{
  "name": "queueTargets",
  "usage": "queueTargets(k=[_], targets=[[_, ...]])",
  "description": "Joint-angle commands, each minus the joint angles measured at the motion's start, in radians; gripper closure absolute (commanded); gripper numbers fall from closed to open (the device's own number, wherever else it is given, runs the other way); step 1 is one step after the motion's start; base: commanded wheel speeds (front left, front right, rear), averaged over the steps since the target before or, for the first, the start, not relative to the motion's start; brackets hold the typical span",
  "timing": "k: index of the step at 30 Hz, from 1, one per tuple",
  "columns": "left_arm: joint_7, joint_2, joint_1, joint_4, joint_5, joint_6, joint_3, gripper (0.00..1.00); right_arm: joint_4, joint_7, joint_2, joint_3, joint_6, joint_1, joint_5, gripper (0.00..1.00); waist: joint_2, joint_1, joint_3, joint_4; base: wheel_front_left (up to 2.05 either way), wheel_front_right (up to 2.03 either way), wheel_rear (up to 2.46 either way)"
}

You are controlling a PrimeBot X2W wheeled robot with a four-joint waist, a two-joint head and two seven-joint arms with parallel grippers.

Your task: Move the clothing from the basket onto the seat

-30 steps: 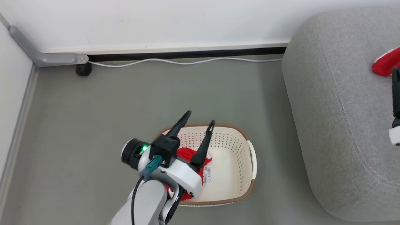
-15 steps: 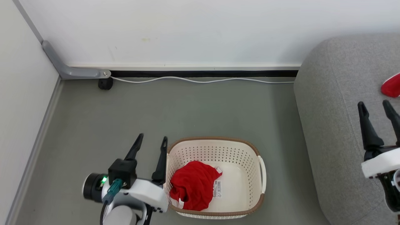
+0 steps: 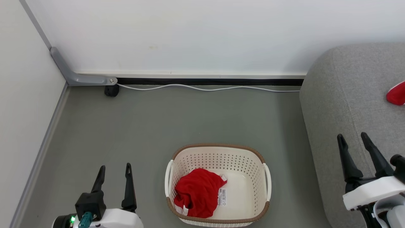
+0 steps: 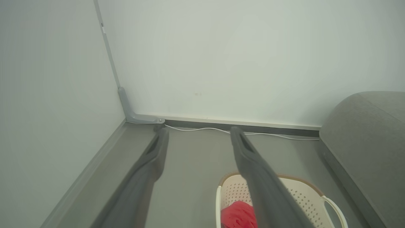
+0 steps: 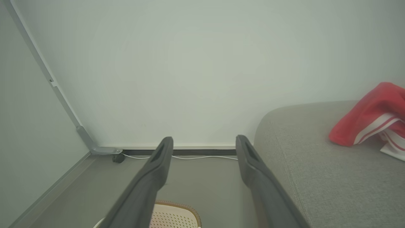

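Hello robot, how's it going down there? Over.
Left claw and right claw open, empty. Red garment in basket, second garment on seat. Nothing in the way.

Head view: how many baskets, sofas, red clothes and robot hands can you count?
Basket: 1
Seat: 1
Red clothes: 2, basket garment and seat garment
Grippers: 2, left gripper and right gripper, both open
Total: 6

Faced a plain white back wall (image 3: 190, 34) that met a white left wall (image 3: 19, 95) at a corner edged by a grey bracket (image 3: 88, 79). Looked down on a matte grey-green floor (image 3: 190, 120), evenly lit. Showed a white cable (image 3: 202, 89) lying along a black strip (image 3: 208, 81) at the wall's foot, near a small black knob (image 3: 111, 91).
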Motion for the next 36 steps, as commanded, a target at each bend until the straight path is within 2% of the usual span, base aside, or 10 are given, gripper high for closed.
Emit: queueTargets(k=[1,11,25,30,36], targets=[[-0.006,0.006,-0.004,-0.034,0.012,0.006,0.04,0.0,-0.024,-0.005,-0.014,0.012,0.004,0.007,-0.018,0.0,0.0,0.0,-0.003,0.001,0.0,0.0,0.0],[-0.006,0.005,0.054,-0.051,0.013,-0.001,0.053,0.0,-0.025,-0.005,0.01,0.001,0.004,0.039,-0.058,0.0,0.0,0.0,-0.017,-0.004,0.0,0.0,0.0],[-0.006,0.005,0.044,-0.052,0.002,0.001,0.012,0.0,-0.024,-0.005,0.013,-0.001,0.004,0.029,-0.054,0.0,0.0,0.0,-0.001,-0.015,0.0,0.0,0.0],[-0.006,0.005,0.028,-0.052,-0.012,0.007,-0.026,0.0,-0.036,-0.005,-0.001,0.0,0.004,0.018,-0.045,0.0,0.0,0.0,0.032,-0.02,0.0,0.0,0.0],[-0.006,0.005,-0.013,-0.049,-0.043,0.037,-0.096,0.0,-0.066,-0.005,-0.033,0.01,0.004,-0.021,-0.026,0.0,0.0,0.0,0.104,-0.032,0.0,0.0,0.0]])
